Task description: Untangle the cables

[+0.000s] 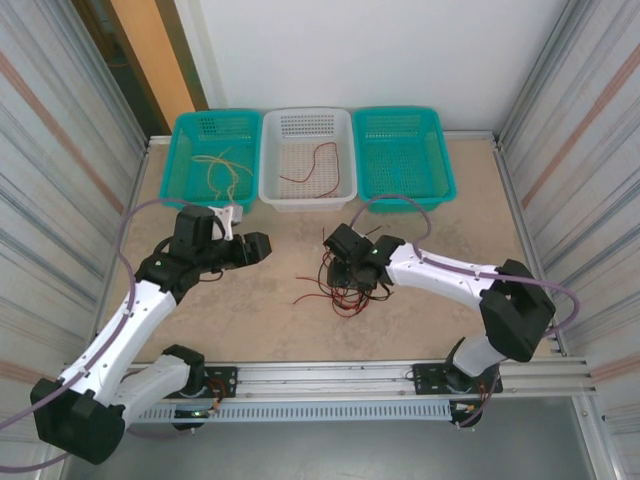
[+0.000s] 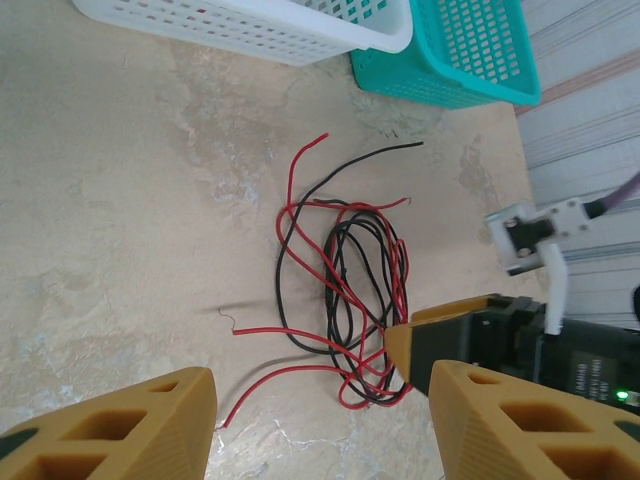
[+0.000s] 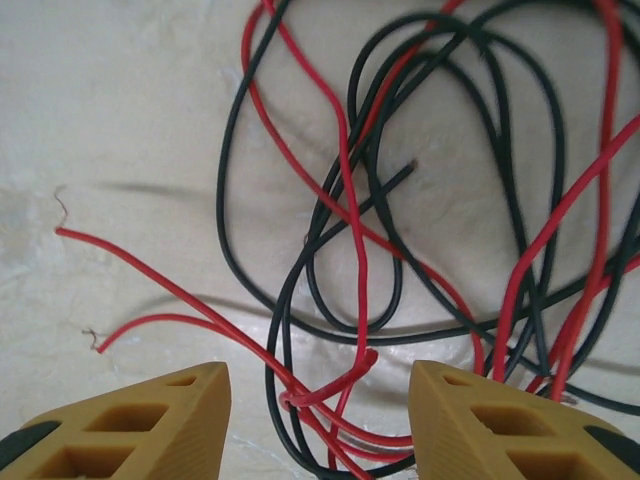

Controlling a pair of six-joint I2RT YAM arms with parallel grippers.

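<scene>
right gripper (image 3: 318,405) sits low over the tangle of red and black cables (image 3: 400,230), jaws apart and not yet closed on anything; a kinked red strand (image 3: 355,365) lies between its tan fingers (image 3: 150,420). left gripper (image 2: 320,420) hangs just beside the tangle, jaws also apart and empty. from above we note the tangle on the bare table (image 1: 450,320) near the middle, in front of the baskets: tan cables (image 1: 222,172) lie in the left teal basket (image 1: 205,200) and one red cable (image 1: 316,168) in the white basket (image 1: 305,200). we judge the step in hand to be picking another strand out of the tangle. next move calls for closing on the kinked red strand alone, clear of the black loops crossing it, then lifting slowly so it slides free instead of dragging the whole tangle; the left gripper could pin the rest down
</scene>
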